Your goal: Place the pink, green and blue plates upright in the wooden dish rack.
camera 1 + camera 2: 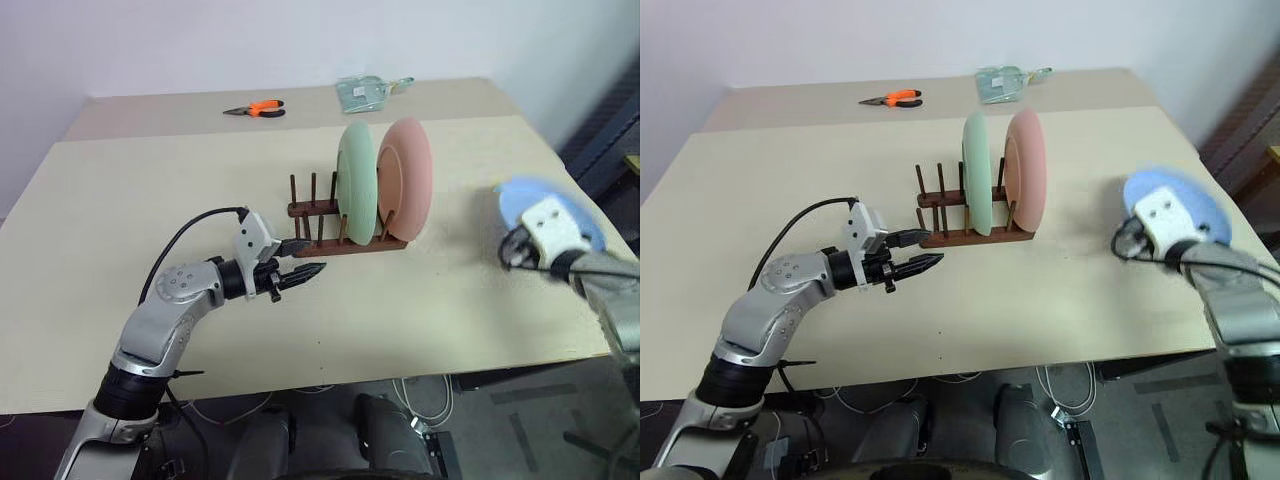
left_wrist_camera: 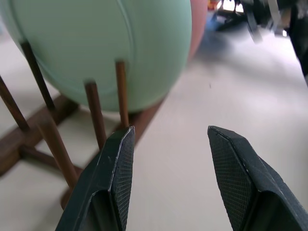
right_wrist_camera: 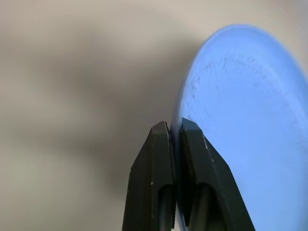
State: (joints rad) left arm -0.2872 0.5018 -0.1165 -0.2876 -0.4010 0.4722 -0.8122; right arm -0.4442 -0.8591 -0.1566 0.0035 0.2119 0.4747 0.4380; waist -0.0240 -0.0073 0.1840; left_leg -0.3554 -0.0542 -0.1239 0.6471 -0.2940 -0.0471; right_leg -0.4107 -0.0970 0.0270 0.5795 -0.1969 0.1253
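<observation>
Between our right gripper's (image 3: pixel 175 132) shut jaws we pinch the round light-blue plastic plate's (image 3: pixel 245 125) rim, the dark wooden pegged dish rack (image 1: pixel 340 232) well leftward, near our half-open, empty left gripper (image 1: pixel 300 262).

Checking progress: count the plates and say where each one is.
3. The green plate and pink plate stand upright in the rack; the blue plate is pinched at its rim by the right gripper.
</observation>
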